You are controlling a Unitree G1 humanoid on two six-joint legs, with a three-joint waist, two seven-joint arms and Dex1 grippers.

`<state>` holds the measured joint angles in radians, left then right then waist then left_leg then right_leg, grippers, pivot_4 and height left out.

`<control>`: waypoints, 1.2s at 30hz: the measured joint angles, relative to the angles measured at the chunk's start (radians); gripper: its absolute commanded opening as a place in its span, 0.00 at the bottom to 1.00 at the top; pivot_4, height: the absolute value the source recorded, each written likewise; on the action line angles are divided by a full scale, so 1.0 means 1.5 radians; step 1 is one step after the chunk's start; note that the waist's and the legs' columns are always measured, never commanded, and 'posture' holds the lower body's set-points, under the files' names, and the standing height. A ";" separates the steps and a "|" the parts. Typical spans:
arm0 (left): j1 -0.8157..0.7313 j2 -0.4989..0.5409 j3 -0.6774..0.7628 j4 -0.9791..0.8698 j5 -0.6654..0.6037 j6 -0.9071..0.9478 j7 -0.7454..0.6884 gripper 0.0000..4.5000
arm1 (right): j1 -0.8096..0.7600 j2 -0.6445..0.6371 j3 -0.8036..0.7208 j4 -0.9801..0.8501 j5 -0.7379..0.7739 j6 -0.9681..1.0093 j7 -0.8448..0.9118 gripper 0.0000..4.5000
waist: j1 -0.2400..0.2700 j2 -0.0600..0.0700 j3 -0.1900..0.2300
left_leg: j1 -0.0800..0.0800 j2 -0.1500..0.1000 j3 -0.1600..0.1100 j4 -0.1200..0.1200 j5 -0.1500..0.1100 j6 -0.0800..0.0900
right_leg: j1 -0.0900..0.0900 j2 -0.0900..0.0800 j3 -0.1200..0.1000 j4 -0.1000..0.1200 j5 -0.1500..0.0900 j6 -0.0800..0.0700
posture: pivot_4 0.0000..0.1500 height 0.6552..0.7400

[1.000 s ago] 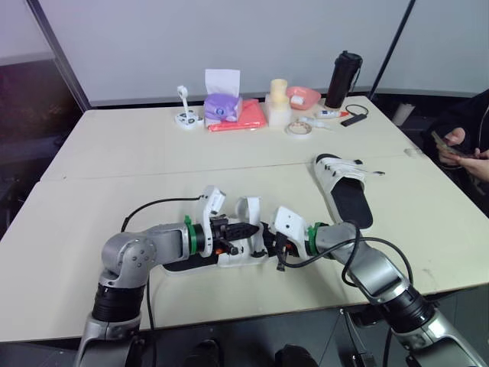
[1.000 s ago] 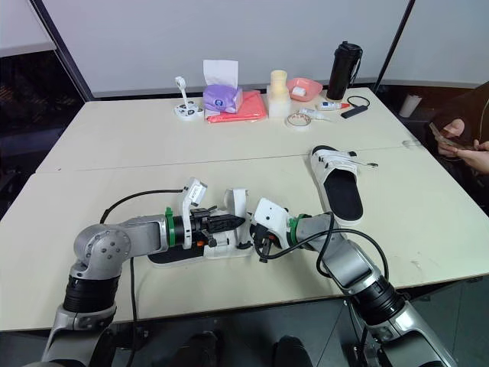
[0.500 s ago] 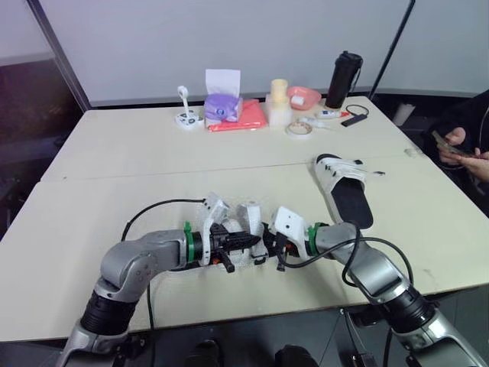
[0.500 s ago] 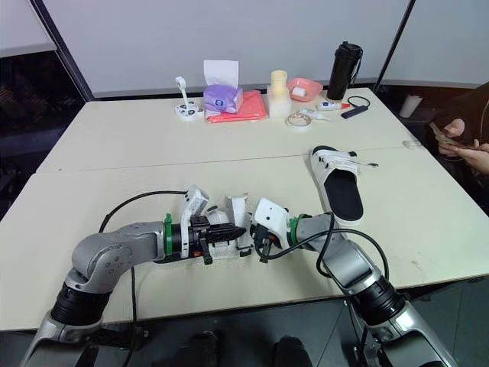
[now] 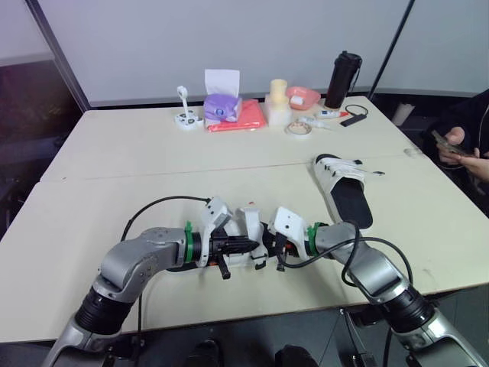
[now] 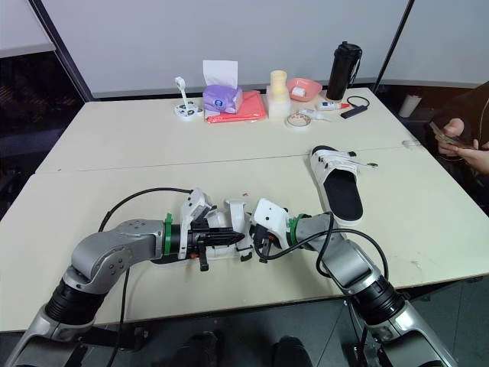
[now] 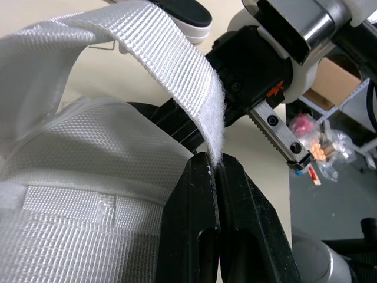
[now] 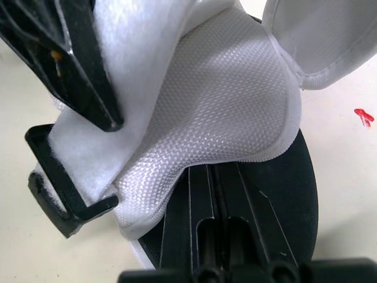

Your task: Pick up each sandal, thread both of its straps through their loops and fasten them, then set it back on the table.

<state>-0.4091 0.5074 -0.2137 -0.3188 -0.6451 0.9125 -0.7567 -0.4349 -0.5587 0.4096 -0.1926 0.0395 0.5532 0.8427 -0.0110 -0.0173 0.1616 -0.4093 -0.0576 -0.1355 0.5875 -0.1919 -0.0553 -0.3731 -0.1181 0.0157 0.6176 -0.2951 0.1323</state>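
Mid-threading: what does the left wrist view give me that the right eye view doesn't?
Left wrist view: the tip of the strap pinched in the shut jaws of the left gripper. Right eye view: the second sandal farther right, a tissue box and bottle across the table. Both: the near sandal, with the right gripper at it.

A lab or office test room, by the look of it: a wide pale table below a plain white wall panel, with a tissue box, tape roll and black flask along the table's far edge (a person's hands show just past its right side).
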 measured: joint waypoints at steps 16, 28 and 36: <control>-0.017 0.035 -0.037 -0.013 0.034 -0.009 -0.034 0.00 | -0.005 0.000 0.006 0.001 -0.002 -0.001 0.001 0.00 | -0.002 0.000 0.000 | 0.000 0.000 0.000 -0.001 0.000 0.000 | 0.000 0.000 0.000 0.000 0.000 0.000 | 1.00 1.00; 0.010 0.088 -0.030 -0.062 0.025 -0.016 -0.092 0.91 | -0.012 0.000 0.011 0.012 -0.002 -0.011 0.007 0.00 | -0.002 0.001 0.000 | 0.001 0.000 0.000 -0.002 0.000 0.000 | 0.000 0.000 0.000 0.000 0.000 0.000 | 1.00 1.00; 0.098 0.170 0.084 -0.106 -0.028 -0.024 -0.135 0.91 | -0.015 0.000 0.010 0.018 -0.004 -0.017 0.012 0.00 | -0.002 0.001 0.000 | 0.001 0.001 -0.001 -0.002 0.000 0.000 | -0.001 0.000 0.001 0.000 0.000 0.000 | 1.00 1.00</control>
<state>-0.2628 0.7628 -0.0874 -0.4773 -0.6878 0.8765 -0.9589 -0.4580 -0.5591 0.4252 -0.1663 0.0342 0.5271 0.8607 -0.0142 -0.0162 0.1609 -0.4080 -0.0554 -0.1368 0.5845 -0.1920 -0.0552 -0.3746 -0.1184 0.0167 0.6176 -0.2951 0.1318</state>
